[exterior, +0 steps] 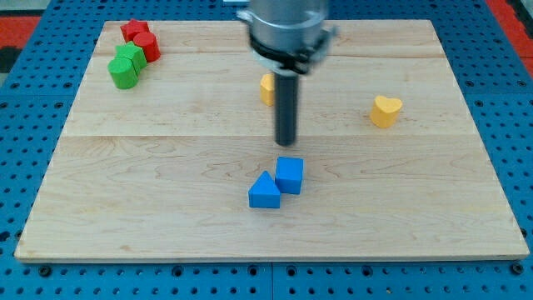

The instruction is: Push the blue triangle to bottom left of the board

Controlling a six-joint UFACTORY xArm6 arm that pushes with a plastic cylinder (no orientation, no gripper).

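A: Where is the blue triangle [265, 192]?

B: A little below the middle of the wooden board [166, 208], about halfway between the board's centre and its bottom edge. It lies flat, point toward the view's top.

A: Anything against it?

B: Yes. A blue cube [290, 175] sits at its 1 o'clock, touching it or as good as touching; I cannot make out a gap between the two.

A: And my tip?

B: My tip [286, 143] is at 12 o'clock from the blue cube, near it but apart, with a strip of bare wood between them. From the triangle it lies at roughly 1 o'clock, beyond the cube. The rod stands upright below the grey arm housing [283, 29] at the view's top.

A: What is the pincer holding, and how wide is it?

B: There is no pincer here to open or close, only the plain rod, and it has hold of nothing.

A: The other blocks?

B: A yellow block [266, 87] stands at 12 o'clock from the tip, partly hidden behind the rod, so its shape is unclear. A yellow heart [386, 110] lies at 2 o'clock from the triangle, well apart. At 10 o'clock, in the board's top left corner, two red blocks [140, 37] and two green blocks [126, 67] huddle together, the green pair just below the red; their shapes are hard to tell.

A: Around the board?

B: A blue pegboard table [33, 275].
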